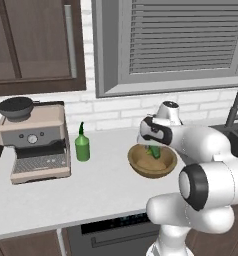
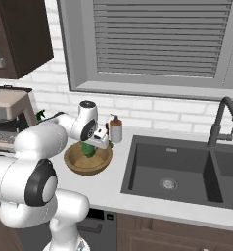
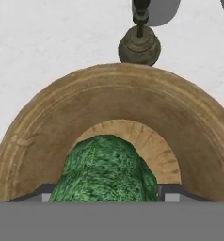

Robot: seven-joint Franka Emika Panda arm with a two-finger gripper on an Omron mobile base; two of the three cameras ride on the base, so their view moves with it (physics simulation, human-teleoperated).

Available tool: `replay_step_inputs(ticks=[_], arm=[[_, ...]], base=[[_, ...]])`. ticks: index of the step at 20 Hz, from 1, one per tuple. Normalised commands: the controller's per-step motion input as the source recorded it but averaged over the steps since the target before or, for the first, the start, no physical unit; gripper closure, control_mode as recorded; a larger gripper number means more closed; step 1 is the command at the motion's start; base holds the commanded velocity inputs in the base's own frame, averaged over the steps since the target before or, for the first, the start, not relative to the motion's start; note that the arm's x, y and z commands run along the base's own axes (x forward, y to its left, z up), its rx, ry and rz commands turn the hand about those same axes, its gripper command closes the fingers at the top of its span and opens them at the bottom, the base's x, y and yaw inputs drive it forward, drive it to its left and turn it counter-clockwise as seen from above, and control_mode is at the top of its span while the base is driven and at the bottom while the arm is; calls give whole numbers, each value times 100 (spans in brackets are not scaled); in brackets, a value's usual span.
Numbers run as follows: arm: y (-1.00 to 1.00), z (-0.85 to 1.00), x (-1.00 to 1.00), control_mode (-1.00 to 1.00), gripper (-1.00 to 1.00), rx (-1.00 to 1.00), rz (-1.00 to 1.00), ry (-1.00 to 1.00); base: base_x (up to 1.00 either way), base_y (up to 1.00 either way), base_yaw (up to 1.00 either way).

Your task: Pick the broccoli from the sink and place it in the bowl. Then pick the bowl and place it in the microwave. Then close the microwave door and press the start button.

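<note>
The light-brown wooden bowl [image 1: 140, 167] [image 2: 75, 163] [image 3: 43, 132] stands on the white counter, left of the sink [image 2: 152, 162]. My gripper [image 1: 153, 148] [image 2: 91, 146] [image 3: 106, 192] hangs just above the bowl's middle, pointing down. It is open around the broccoli [image 1: 154, 152] [image 2: 89, 151] [image 3: 104, 167], a bumpy green lump that sits between the two fingertips, low over the bowl's darker inside. The microwave and its door are out of view.
A soap dispenser [image 2: 116, 130] [image 3: 139, 46] stands just behind the bowl. A green bottle [image 1: 82, 146] and a coffee machine [image 1: 37, 145] are to the left. The dark faucet [image 2: 220, 122] rises behind the sink on the right.
</note>
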Motion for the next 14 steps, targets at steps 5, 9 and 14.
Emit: replay_step_inputs(ticks=[5,9,14], arm=[[0,-31,1,-100,100,-1,0,3],[0,-23,0,-100,100,0,0,4],[2,-23,7,-100,-100,-1,0,3]], base=[[0,0,0],[0,0,0],[0,0,0]])
